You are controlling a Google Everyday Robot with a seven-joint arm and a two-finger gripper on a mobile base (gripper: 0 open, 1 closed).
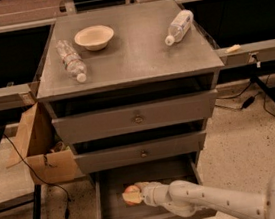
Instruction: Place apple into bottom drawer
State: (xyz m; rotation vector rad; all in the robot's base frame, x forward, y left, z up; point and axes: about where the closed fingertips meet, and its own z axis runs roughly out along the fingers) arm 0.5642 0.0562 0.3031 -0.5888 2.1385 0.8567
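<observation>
The bottom drawer (106,206) of the grey cabinet is pulled open. My arm reaches in from the lower right, and the gripper (137,193) is inside the drawer, left of its middle, low over the drawer floor. The red-orange apple with a yellowish patch (131,195) sits at the gripper's tip. The arm hides part of the drawer's floor and right side.
On the cabinet top (130,52) lie a beige bowl (94,37) and two plastic bottles (71,59) (179,26). The two upper drawers (137,117) are shut. A cardboard box (39,144) stands left of the cabinet; cables and a stand leg lie on the floor at right.
</observation>
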